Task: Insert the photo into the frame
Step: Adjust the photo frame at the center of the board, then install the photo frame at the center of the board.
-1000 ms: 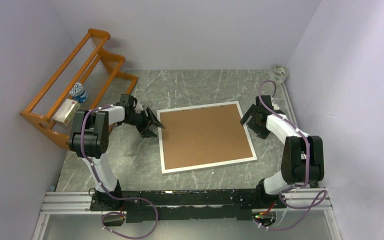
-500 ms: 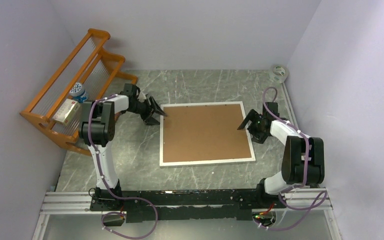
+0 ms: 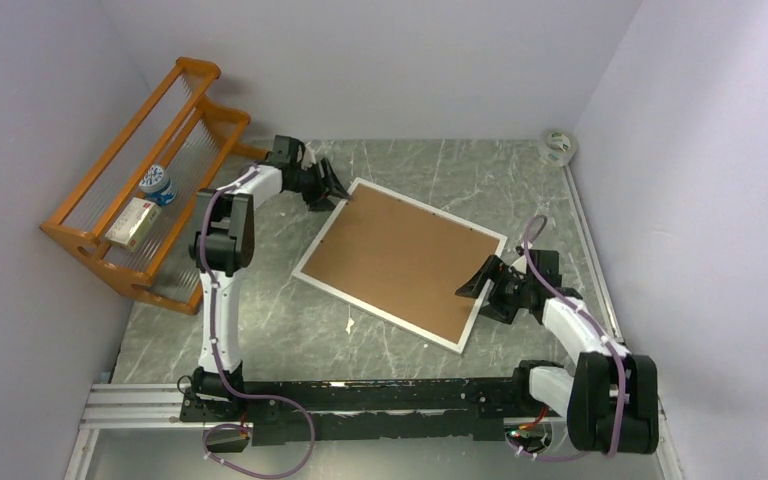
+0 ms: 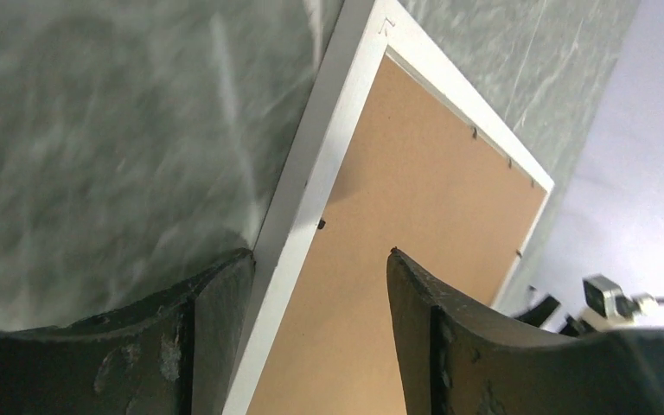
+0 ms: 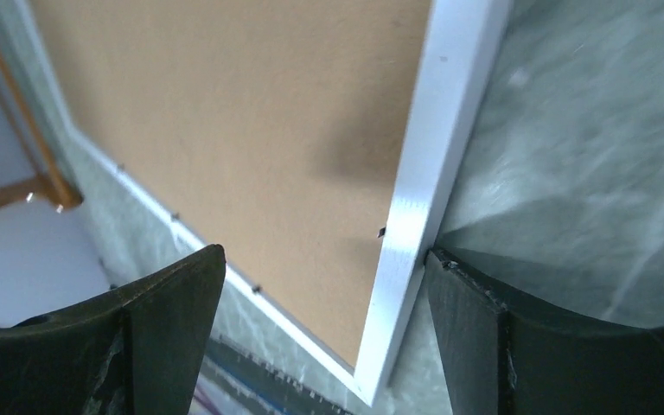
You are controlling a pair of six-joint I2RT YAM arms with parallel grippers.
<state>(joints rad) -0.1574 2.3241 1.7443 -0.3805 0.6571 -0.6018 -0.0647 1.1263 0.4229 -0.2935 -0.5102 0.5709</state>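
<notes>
The frame (image 3: 400, 262) lies back-up on the table, its brown hardboard showing inside a white border, turned askew. My left gripper (image 3: 340, 192) is open at the frame's far left corner. In the left wrist view its fingers straddle the white border (image 4: 311, 186), one on each side of it. My right gripper (image 3: 472, 285) is open at the near right edge. In the right wrist view the right gripper (image 5: 326, 252) straddles the frame (image 5: 251, 112), with one finger (image 5: 484, 337) against the rim's outer side. The photo is out of view.
An orange wooden rack (image 3: 145, 190) stands at the far left with a small box (image 3: 132, 222) and a blue-white container (image 3: 157, 183) on it. A tape roll (image 3: 558, 145) sits in the far right corner. A white scrap (image 3: 348, 323) lies near the frame's near edge.
The frame has turned clockwise on the table. The left gripper went farther back with the frame's left corner, and the right gripper came nearer along the right edge.
</notes>
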